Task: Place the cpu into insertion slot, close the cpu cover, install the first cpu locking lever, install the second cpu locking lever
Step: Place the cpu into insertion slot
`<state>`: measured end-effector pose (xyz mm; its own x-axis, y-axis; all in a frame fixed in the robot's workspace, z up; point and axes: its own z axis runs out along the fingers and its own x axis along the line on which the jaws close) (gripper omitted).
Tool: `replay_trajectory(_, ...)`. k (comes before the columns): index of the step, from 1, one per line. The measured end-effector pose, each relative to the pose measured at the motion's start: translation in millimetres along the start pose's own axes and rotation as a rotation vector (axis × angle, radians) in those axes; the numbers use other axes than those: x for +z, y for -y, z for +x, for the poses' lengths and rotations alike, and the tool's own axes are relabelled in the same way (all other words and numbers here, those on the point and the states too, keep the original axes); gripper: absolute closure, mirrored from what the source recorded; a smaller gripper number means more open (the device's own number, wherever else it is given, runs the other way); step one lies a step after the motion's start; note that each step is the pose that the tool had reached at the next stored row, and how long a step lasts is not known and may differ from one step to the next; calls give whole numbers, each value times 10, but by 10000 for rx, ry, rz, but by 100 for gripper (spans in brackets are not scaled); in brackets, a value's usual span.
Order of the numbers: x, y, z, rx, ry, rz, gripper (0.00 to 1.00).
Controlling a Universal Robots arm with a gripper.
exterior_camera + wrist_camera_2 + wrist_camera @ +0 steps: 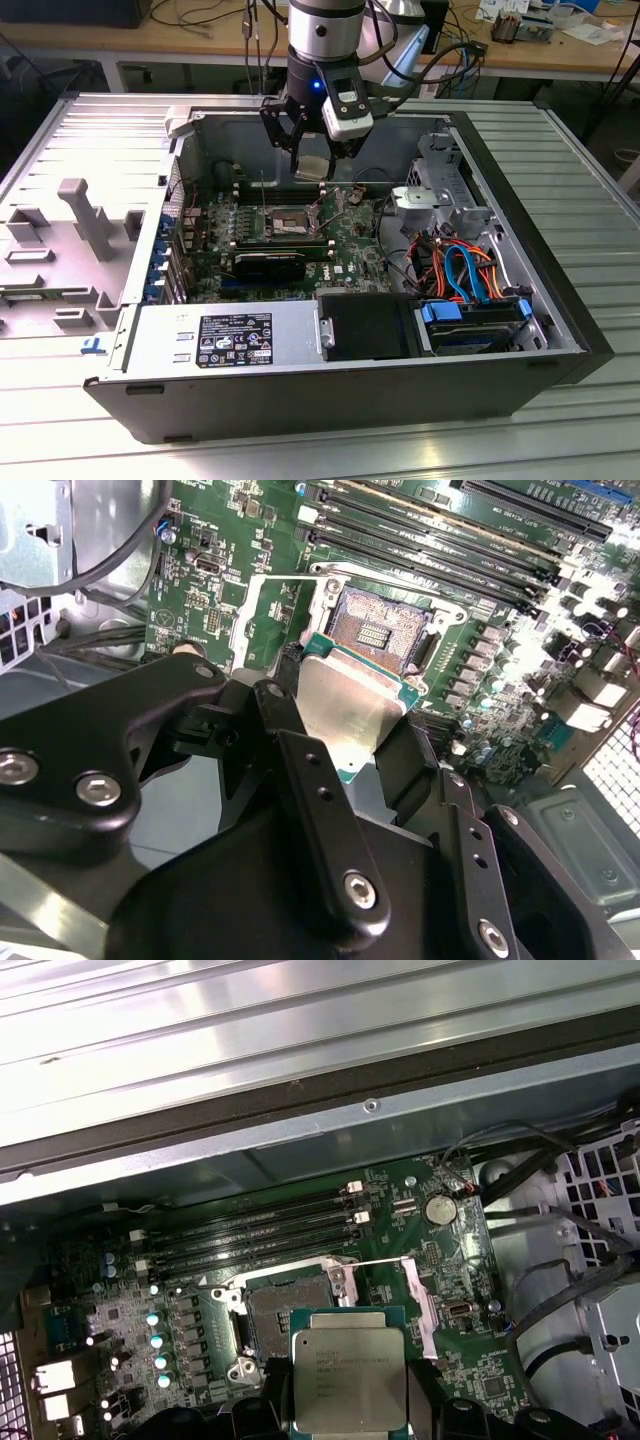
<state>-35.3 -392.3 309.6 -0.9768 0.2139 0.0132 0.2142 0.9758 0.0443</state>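
Four-step tally: none complete, judging by how things lie; seating the chip is the step in hand.
Gripper (312,165): it hangs inside the open computer case (560,330), above the motherboard (350,250), its jaws pinching the cpu by two opposite edges.
Cpu (349,1370): held flat, metal top up, in the air and not touching the board. In both wrist views it sits just beside the socket and overlaps its near edge rather than being centred over it.
Insertion slot (285,1305): bare, with the dark contact field exposed and nothing resting in it; it lies next to the long memory slots (260,1235).
Cpu cover (420,1305): swung up and away from the socket, its thin silver frame standing open to one side.
Locking levers: I cannot pick them out with certainty; with the cover raised, neither looks latched.
Done: the chip is picked up and brought close to the socket.
Left: seating the chip, lowering the cover, and fastening both levers.
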Motion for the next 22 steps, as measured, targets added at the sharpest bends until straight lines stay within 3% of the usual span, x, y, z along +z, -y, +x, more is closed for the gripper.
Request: replay_trajectory(22, 4, 0, 0, 274, 12, -3, 45)
